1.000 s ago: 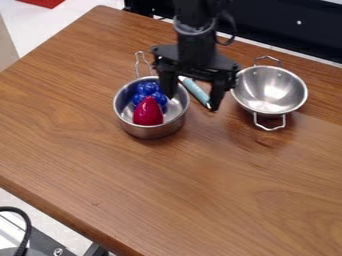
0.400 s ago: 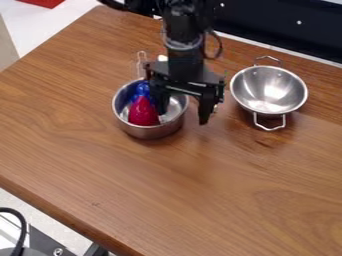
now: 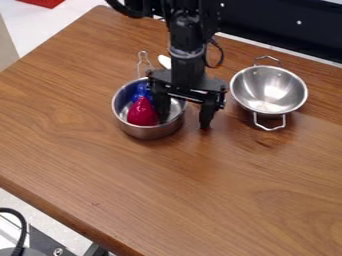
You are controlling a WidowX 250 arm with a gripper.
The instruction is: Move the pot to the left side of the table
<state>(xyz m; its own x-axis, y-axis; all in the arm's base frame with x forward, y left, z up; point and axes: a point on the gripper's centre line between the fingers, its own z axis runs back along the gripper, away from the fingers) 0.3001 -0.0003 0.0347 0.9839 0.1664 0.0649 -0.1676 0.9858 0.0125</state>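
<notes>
My black two-finger claw [image 3: 184,123] stands open over the round silver metal pot [image 3: 143,132], one finger inside, the other outside. I expect stiff, slick metal, light but loaded by the glossy red cone [image 3: 141,113] beside the inner finger, so I'd pinch the wall between both fingers.

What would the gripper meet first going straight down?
Probably the pot, as the gripper straddles its wall; the outer finger heads for the table. Depth is unclear, so either might come first.
</notes>
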